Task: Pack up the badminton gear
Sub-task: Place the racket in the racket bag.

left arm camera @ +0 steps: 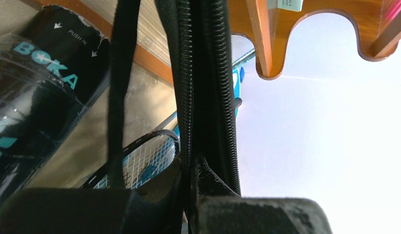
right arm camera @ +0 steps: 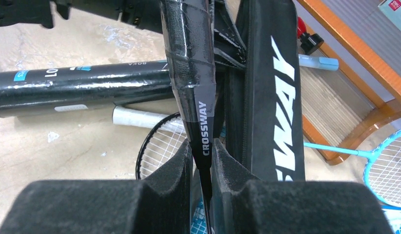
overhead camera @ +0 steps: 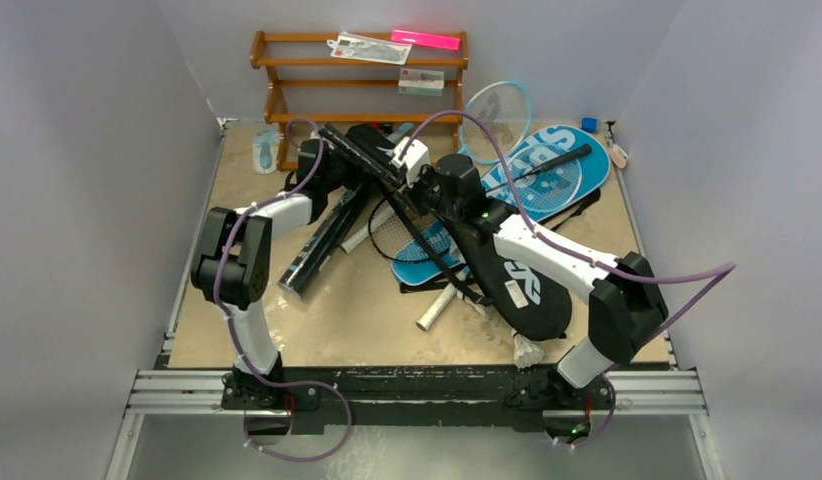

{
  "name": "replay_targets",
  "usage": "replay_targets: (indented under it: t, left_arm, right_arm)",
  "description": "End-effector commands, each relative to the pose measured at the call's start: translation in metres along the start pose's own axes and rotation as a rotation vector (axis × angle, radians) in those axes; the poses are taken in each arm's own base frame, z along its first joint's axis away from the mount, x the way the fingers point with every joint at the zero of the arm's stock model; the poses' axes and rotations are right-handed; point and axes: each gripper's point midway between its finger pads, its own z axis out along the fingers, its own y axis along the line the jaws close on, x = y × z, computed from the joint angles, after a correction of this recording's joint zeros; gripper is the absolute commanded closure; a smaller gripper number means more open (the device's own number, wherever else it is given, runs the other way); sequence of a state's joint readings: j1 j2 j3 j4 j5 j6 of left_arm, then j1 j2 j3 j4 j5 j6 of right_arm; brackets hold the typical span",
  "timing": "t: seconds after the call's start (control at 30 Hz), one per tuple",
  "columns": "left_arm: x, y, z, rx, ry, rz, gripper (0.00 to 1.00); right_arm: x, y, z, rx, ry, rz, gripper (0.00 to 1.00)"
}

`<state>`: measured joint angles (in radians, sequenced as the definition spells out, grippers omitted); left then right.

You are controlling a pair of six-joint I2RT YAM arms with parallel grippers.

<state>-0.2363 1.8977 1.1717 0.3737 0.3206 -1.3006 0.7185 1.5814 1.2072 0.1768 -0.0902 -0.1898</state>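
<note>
The black "CROSSWAY" cover (overhead camera: 522,292) lies under my right arm, its narrow end raised toward the rack; it also shows in the right wrist view (right arm camera: 267,97). My left gripper (overhead camera: 337,160) is shut on the cover's zipper edge (left arm camera: 208,97). My right gripper (overhead camera: 415,197) is shut on a black racket (right arm camera: 190,58) at its "CROSSWAY" shaft, beside the cover's opening. The long black tube (overhead camera: 317,250) lies to the left. The blue "SPORT" cover (overhead camera: 547,175) lies at the back right. A light-blue racket (overhead camera: 497,108) leans there. A white shuttlecock (overhead camera: 527,350) sits near the front edge.
The brown wooden rack (overhead camera: 357,70) stands at the back with a pink bar (overhead camera: 427,40) and clear packets on it. Another racket with white strings (overhead camera: 392,235) and a white-gripped handle (overhead camera: 435,312) lie mid-table under the arms. Grey walls close in on both sides.
</note>
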Motion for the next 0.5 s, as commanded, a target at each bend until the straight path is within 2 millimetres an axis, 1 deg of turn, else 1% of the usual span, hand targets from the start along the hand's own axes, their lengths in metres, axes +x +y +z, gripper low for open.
replay_targets:
  t: [0.0,0.13,0.27,0.37,0.47]
  left_arm:
    - [-0.007,-0.042,-0.023,0.137,-0.056,0.053,1.0]
    - [-0.007,-0.06,-0.036,0.188,-0.071,0.075,1.0]
    - [-0.009,-0.07,-0.048,0.211,-0.093,0.091,1.0]
    - [-0.01,-0.075,-0.054,0.218,-0.107,0.108,1.0]
    - [-0.012,-0.083,-0.056,0.228,-0.111,0.14,1.0]
  right_arm:
    - [0.013,-0.009,0.013,0.03,0.064,0.067,0.93]
    - [0.025,-0.019,0.019,0.062,0.117,0.12,0.94]
    - [0.026,-0.029,0.018,0.088,0.121,0.17,0.94]
    - [0.023,-0.026,0.018,0.059,0.121,0.164,0.94]
    - [0.025,-0.028,0.017,0.065,0.141,0.159,0.94]
